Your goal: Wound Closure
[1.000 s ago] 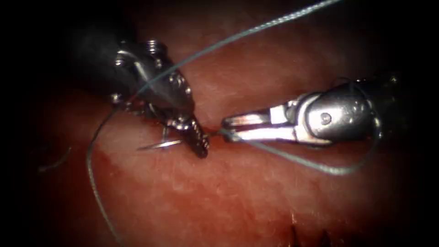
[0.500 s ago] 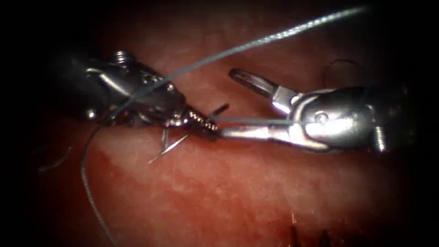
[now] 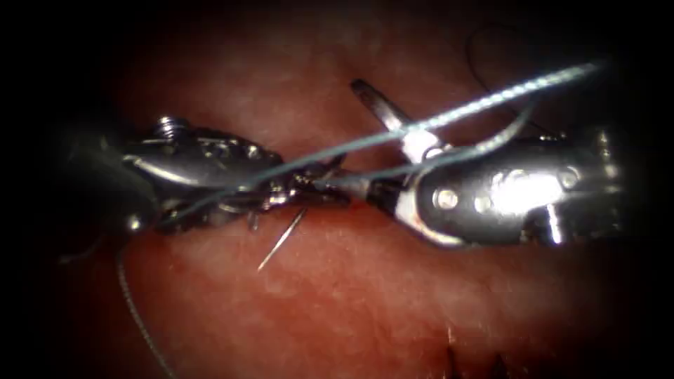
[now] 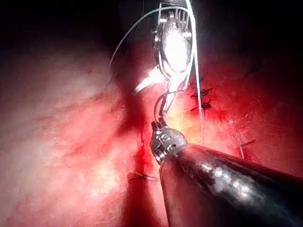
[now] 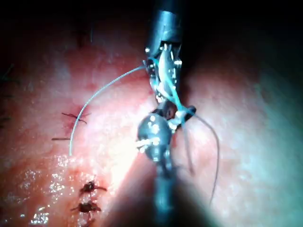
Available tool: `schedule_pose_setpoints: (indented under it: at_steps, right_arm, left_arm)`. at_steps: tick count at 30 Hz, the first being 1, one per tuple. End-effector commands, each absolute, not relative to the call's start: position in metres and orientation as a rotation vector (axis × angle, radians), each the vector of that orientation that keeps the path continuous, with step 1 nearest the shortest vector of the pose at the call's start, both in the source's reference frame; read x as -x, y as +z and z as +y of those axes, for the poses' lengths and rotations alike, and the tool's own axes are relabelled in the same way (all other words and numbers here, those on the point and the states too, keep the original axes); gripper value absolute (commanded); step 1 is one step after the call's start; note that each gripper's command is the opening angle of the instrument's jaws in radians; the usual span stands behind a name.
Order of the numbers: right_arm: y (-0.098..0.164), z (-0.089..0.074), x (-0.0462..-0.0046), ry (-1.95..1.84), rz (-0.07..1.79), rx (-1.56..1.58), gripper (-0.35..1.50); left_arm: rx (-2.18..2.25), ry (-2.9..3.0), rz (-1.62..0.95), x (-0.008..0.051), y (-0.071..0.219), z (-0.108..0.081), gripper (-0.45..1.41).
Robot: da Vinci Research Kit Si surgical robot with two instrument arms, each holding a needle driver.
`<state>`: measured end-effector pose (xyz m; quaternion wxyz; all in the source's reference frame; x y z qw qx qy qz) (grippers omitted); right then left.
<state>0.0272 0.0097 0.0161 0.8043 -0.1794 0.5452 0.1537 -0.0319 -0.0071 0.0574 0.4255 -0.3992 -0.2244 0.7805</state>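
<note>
In the endoscope view my left tool [image 3: 316, 188] reaches in level from the left. Its jaws look shut on the needle [image 3: 281, 242] near its rear end. The needle hangs free above the tissue [image 3: 365, 302], with its tip pointing down and left. My right tool [image 3: 344, 137] stands open. One jaw is raised, and the other lies level and meets the left tool's tip. The thread [image 3: 491, 102] runs from the upper right across the right tool to the left tool, and a second strand passes between the open jaws. The left wrist view shows the right tool [image 4: 163, 101] open.
A slack length of thread [image 3: 137, 316] trails down the left side of the tissue. Dark stitches [image 4: 201, 101] cross the closed part of the cut, and more stitches [image 5: 87, 189] sit beside a loose pale thread end [image 5: 94, 99].
The right tool's jaws opened and it moved closer to the left tool. The left tool swung to level, and the needle's tip turned downward.
</note>
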Motion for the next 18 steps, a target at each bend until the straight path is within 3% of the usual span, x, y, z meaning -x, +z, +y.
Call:
schedule_pose_setpoints:
  at_steps: [1,2,4,6,7,14,15,16,17,18]
  right_arm:
    - [0.0167,0.0089,-0.0280,0.319,1.168,0.385,0.91]
    - [0.0168,0.0088,-0.0280,0.308,1.165,0.393,0.86]
    - [0.0169,0.0088,-0.0280,0.284,1.165,0.405,0.57]
    - [0.0169,0.0085,-0.0279,0.229,1.150,0.405,-0.15]
    - [0.0169,0.0084,-0.0278,0.210,1.145,0.413,-0.35]
    - [0.0174,0.0079,-0.0273,0.118,1.141,0.397,-0.35]
    - [0.0175,0.0080,-0.0272,0.114,1.145,0.393,-0.35]
    - [0.0175,0.0080,-0.0272,0.107,1.150,0.384,-0.35]
    - [0.0175,0.0081,-0.0271,0.096,1.151,0.380,-0.35]
    - [0.0175,0.0084,-0.0270,0.084,1.163,0.365,-0.35]
  left_arm:
    - [1.000,1.958,-0.565,0.0322,0.0577,-0.0082,-0.45]
    - [1.001,1.958,-0.568,0.0323,0.0577,-0.0082,-0.45]
    - [1.001,1.957,-0.567,0.0323,0.0577,-0.0083,-0.45]
    - [1.001,1.957,-0.567,0.0323,0.0577,-0.0083,-0.45]
    - [1.001,1.958,-0.568,0.0323,0.0577,-0.0083,-0.45]
    - [1.007,1.953,-0.561,0.0321,0.0573,-0.0082,-0.45]
    - [1.005,1.951,-0.560,0.0322,0.0573,-0.0082,-0.32]
    - [1.010,1.946,-0.558,0.0322,0.0572,-0.0081,0.05]
    - [1.009,1.946,-0.558,0.0322,0.0571,-0.0081,0.29]
    - [1.011,1.943,-0.556,0.0322,0.0570,-0.0082,0.41]
